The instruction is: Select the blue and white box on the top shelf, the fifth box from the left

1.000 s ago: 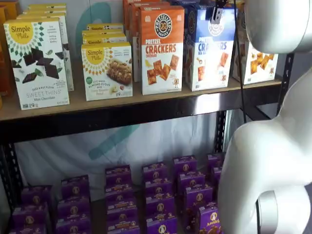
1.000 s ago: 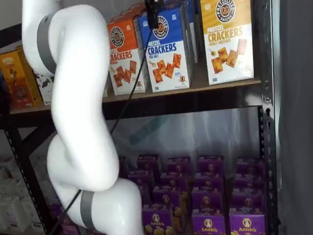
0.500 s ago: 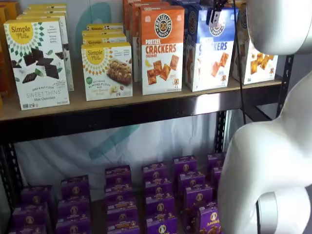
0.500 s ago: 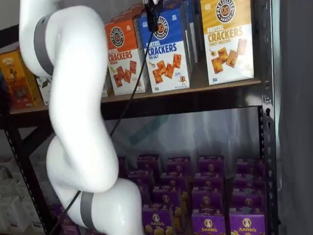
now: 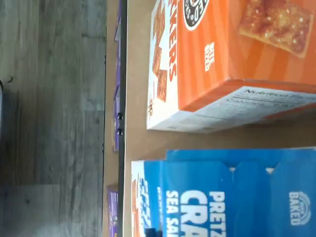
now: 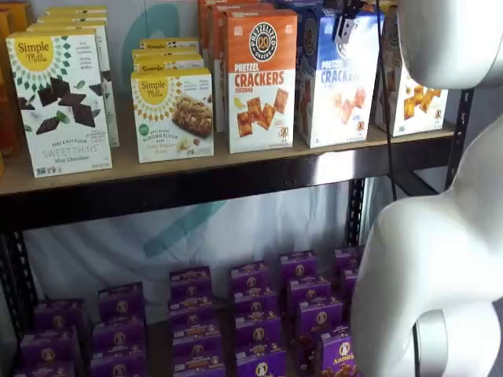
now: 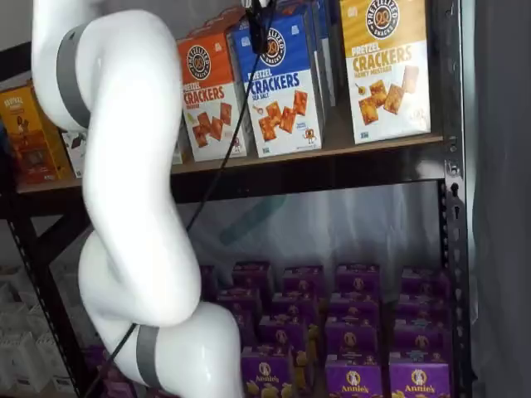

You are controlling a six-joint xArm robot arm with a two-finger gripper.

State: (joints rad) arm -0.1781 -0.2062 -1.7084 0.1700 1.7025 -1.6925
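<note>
Wrist view — top shelf (image 5: 136, 123) tan board, grey floor (image 5: 49, 98) beneath.

The blue and white box (image 7: 282, 87) says "CRACKERS" and "SEA SALT". At its 9 o'clock, the orange box (image 6: 261, 78) says "PRETZEL CRACKERS CHEDDAR". The yellow box (image 7: 386, 66) says "CRACKERS". A white box (image 6: 59, 102) says "Simple Mills" and "SWEET THINS". Purple boxes (image 7: 353, 377) say "Annie's".

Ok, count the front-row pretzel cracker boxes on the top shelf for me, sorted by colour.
orange and white box: 1
blue and white box: 1
yellow and white box: 1
Total: 3 in the front row. More boxes stand behind them, too hidden to count.
</note>
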